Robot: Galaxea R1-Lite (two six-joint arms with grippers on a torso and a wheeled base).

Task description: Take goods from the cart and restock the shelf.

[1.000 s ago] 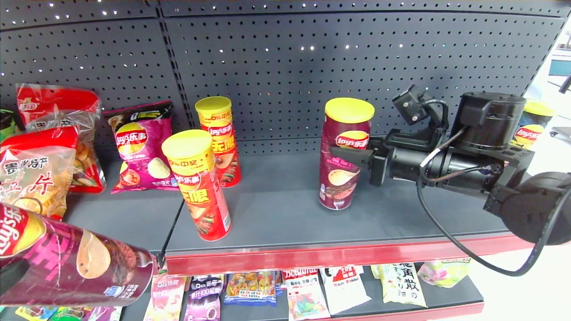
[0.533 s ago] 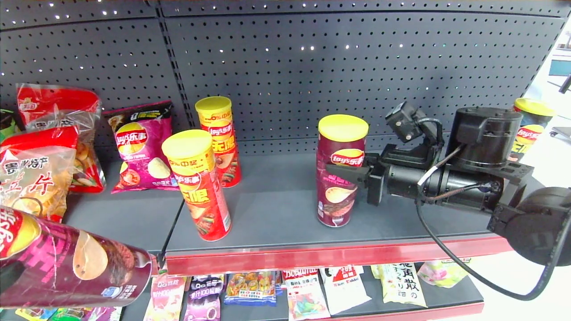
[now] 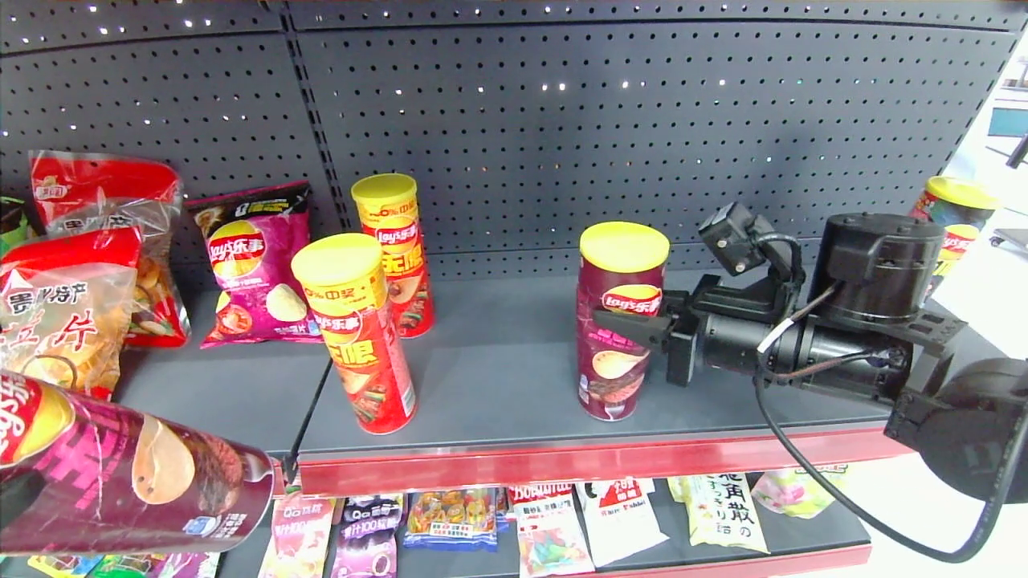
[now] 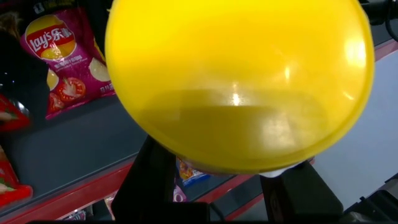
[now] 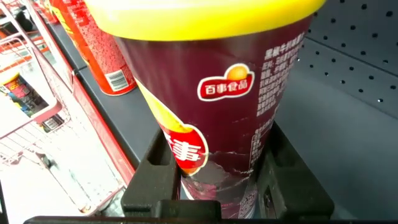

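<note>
Maroon can stands upright on the shelf, clamped by right gripper; right wrist view adds the cart beside the shelf. Left gripper clamps second can.

shelf | red cans upright (two) | snack bags left

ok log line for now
right end effector shut on maroon can, upright by shelf front | left end effector shut on second can, sideways
</note>
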